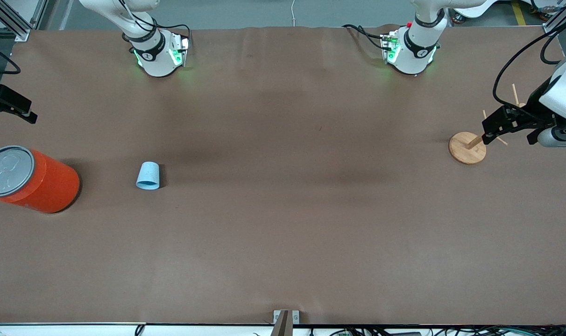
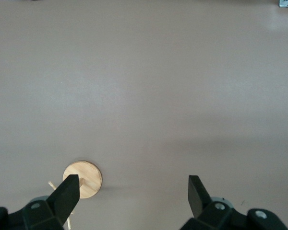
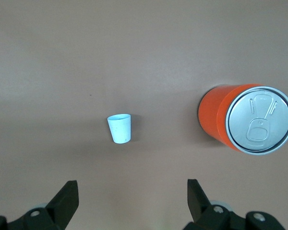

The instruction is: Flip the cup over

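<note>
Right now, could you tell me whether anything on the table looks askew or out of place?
Only the cup stands out: it sits mouth-down on its rim, beside the upright orange can at the right arm's end. The wooden peg stand stands upright under the left pincer. Both pincers, left and right, hang open, holding nothing.

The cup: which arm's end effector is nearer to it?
Right. The right end effector is up near the can beside the cup; the left end effector is over the wooden stand.
</note>
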Controlling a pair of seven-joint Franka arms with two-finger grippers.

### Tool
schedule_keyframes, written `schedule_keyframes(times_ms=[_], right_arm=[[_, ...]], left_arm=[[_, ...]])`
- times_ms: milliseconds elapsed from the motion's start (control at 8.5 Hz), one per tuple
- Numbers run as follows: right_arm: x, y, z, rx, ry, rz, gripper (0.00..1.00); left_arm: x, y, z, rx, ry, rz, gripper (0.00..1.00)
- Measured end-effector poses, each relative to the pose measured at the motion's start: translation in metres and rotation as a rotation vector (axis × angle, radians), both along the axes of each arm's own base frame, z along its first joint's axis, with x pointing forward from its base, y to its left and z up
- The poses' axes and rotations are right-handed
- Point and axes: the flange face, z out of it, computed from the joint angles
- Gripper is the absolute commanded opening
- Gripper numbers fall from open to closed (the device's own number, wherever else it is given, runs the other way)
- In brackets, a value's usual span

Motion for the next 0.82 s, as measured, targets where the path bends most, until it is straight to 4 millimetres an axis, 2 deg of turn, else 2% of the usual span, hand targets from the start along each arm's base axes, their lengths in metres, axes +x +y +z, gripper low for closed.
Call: schedule_keyframes(times_ms=[824], right_arm=[[0.002, 0.0019, -0.0034, 0.001, 0.005, 0.017, 1.0]], left_arm=[[-0.0004, -0.0029, 0.0001, 0.0, 0.0, -0.004, 1.0]])
